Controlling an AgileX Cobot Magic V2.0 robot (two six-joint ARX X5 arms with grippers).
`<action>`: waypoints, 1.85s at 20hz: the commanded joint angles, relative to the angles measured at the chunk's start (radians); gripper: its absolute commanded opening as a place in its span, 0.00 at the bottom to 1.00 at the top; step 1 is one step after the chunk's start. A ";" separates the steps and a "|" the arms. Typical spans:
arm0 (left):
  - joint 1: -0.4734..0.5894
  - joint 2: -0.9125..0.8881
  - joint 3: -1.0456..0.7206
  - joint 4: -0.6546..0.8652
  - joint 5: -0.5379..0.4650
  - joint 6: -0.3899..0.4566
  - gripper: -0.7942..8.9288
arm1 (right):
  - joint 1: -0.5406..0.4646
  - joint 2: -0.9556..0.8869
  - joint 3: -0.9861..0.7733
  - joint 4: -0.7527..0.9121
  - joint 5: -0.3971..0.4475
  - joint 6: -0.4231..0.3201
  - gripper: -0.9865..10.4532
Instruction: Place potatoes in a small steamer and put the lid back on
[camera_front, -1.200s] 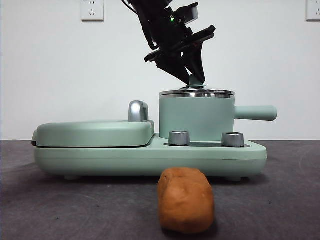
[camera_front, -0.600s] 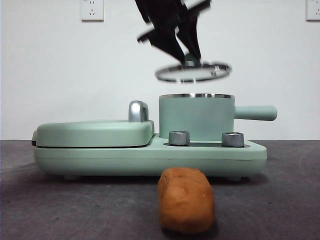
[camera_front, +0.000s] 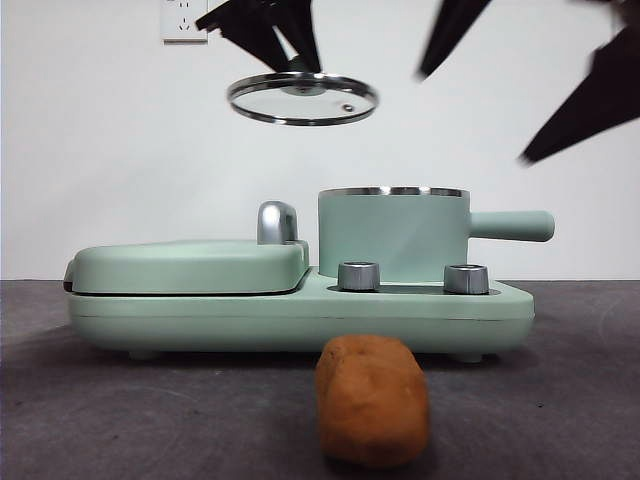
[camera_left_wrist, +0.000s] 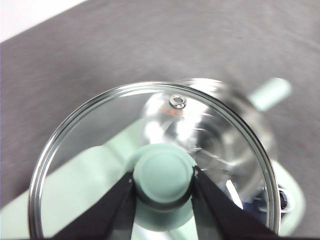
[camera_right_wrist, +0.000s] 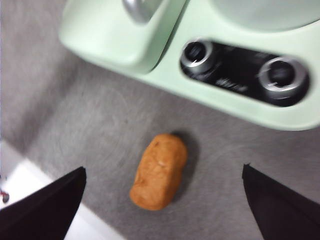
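Lid's off and the pot (camera_front: 392, 235) stands open on the green cooker base (camera_front: 300, 305), with the griddle cover (camera_front: 190, 265) at its 9 o'clock; the left gripper (camera_left_wrist: 163, 187) is clamped on the knob (camera_left_wrist: 164, 175), holding the lid (camera_front: 302, 98) high at the pot's 11 o'clock, clear of the rim. The right gripper (camera_right_wrist: 162, 200) hangs jaws spread wide, gripping nothing, above the potato (camera_front: 372, 400), which lies on the table (camera_front: 120, 420) at the pot's 6 o'clock in front of the base. Next, I reckon, a descent straddling the potato, then a lift past the two control dials (camera_front: 359, 276) that stand between it and the pot.
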 joint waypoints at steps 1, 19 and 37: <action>0.037 -0.008 0.036 0.023 0.005 0.013 0.14 | 0.071 0.110 0.018 0.033 0.006 0.045 0.52; 0.322 -0.008 0.036 0.004 0.005 -0.006 0.10 | 0.259 0.660 0.198 -0.047 0.105 0.064 0.37; 0.322 -0.006 0.036 0.005 0.053 -0.009 0.10 | 0.032 0.754 0.891 -0.347 0.124 -0.155 0.24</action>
